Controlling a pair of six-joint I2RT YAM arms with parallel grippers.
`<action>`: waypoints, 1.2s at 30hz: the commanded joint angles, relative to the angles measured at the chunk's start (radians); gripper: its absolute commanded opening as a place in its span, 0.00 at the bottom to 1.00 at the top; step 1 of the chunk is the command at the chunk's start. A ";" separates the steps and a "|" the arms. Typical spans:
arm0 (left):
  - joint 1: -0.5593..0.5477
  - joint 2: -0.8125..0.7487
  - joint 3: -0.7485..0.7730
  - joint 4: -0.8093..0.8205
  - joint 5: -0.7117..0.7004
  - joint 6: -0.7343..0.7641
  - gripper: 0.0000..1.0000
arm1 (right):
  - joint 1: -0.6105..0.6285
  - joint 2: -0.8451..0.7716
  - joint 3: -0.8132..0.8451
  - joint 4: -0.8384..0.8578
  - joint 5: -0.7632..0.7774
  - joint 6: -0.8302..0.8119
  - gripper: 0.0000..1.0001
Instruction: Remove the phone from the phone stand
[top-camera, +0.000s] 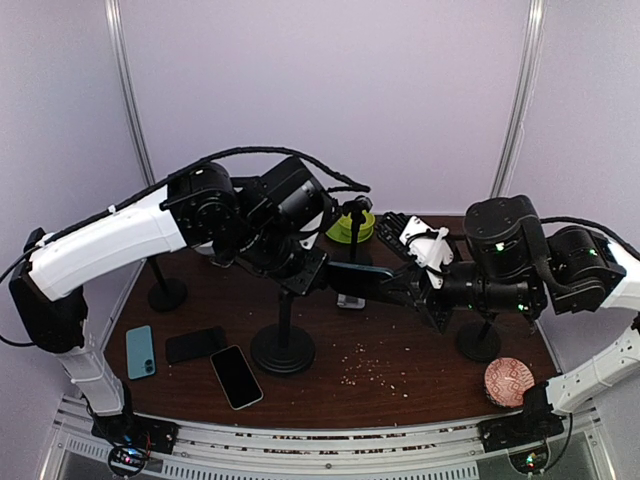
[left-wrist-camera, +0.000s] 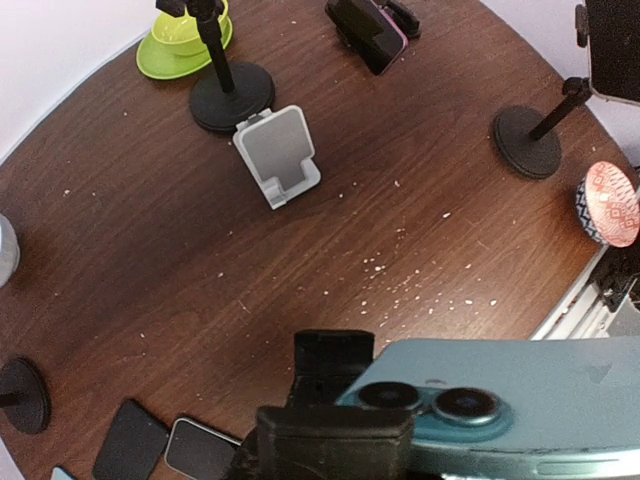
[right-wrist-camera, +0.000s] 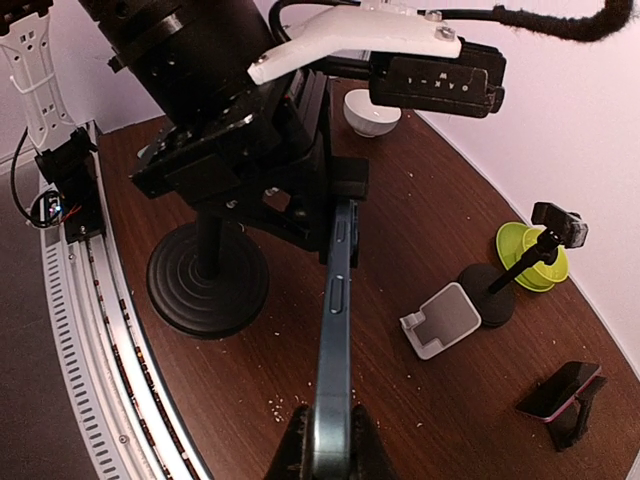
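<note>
A teal phone (top-camera: 362, 272) is held level above the middle of the brown worktop (top-camera: 440, 385), with one end at the head of the black phone stand (top-camera: 283, 350) and the other end clenched between the fingers of the right hand (top-camera: 415, 290). In the right wrist view the phone is seen edge-on, with its near end pinched from both sides. The left hand (top-camera: 305, 272) is pressed in at the stand's head. Black blocks are seen on either side of the phone's camera end in the left wrist view, but it cannot be told whether they are the hand's fingers or the stand's clamp, or whether the hand is clenched.

Bare worktop, scattered with pale crumbs (top-camera: 375, 365), lies below the phone and toward the near edge. A small grey holder (top-camera: 350, 300) stands just under the phone's span. Behind it are a green dish (top-camera: 352, 225), with a slim black stand rising in front of it, and a dark phone propped on a low rest (left-wrist-camera: 368, 30). Another black stand (top-camera: 478, 340) is placed beneath the right arm, with a red patterned bowl (top-camera: 508, 380) near the front right edge. Three phones (top-camera: 195, 344) lie flat at the front left, and a further stand (top-camera: 167, 293) is set behind them under the left arm.
</note>
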 joint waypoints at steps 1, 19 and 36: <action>0.025 0.004 0.067 0.154 -0.061 0.034 0.00 | 0.033 0.003 0.042 0.038 -0.199 -0.008 0.00; 0.107 -0.238 -0.226 0.560 0.127 -0.071 0.00 | 0.034 -0.040 -0.064 0.086 -0.210 0.005 0.00; 0.302 -0.360 -0.179 0.386 0.161 0.009 0.00 | 0.028 -0.128 -0.187 0.071 -0.156 0.025 0.00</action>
